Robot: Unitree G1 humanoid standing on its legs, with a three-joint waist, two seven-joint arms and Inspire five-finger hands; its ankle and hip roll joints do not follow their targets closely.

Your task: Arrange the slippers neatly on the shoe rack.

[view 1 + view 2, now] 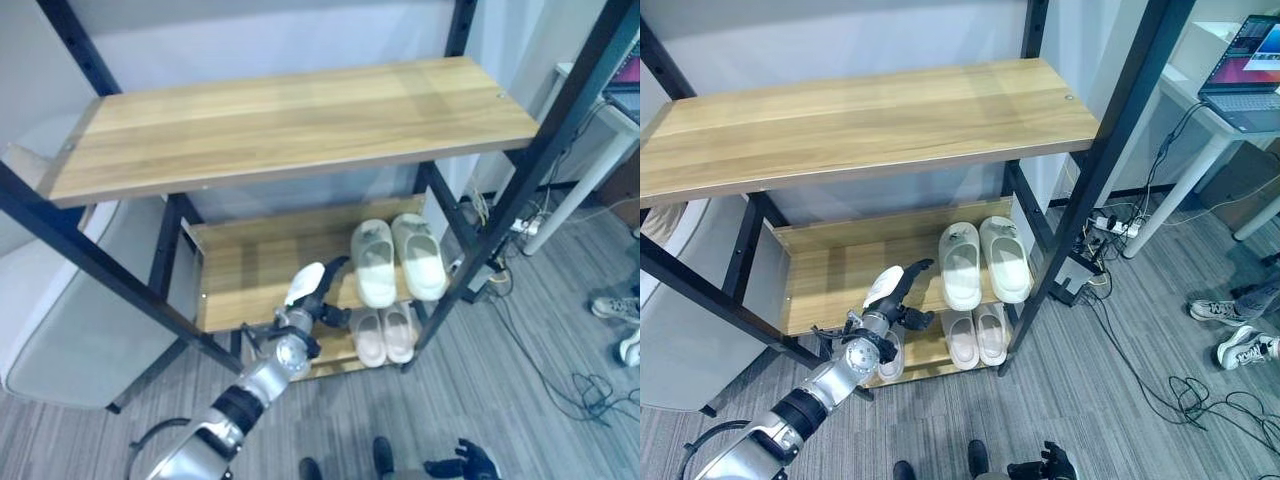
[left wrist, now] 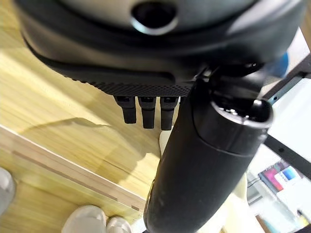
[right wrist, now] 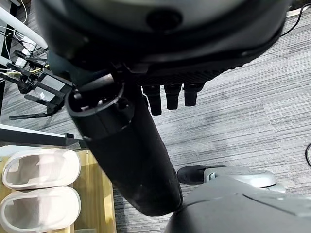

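Slippers: pale pair (image 1: 398,258) side by side on shoe rack (image 1: 290,125) middle shelf, toward its right post, toes to the back. Second, smaller pair (image 1: 384,335) on bottom shelf directly below, toes partly cut by shelf edge. One more pale slipper (image 1: 891,357) on bottom shelf, mostly hidden behind left hand (image 1: 312,297). Left hand raised before middle shelf front edge, left of upper pair, touching nothing; white cover on back of hand, fingers loosely extended, slightly bent, empty. Left wrist view: fingertips (image 2: 146,114) short and straight over bare wood. Right hand (image 3: 167,94) low, away from rack, over grey floor; fingers relaxed, holding nothing. Person's shoes (image 1: 1230,330) on floor right of rack, partly cut off. Laptop (image 1: 1250,60) on white desk, right of rack.
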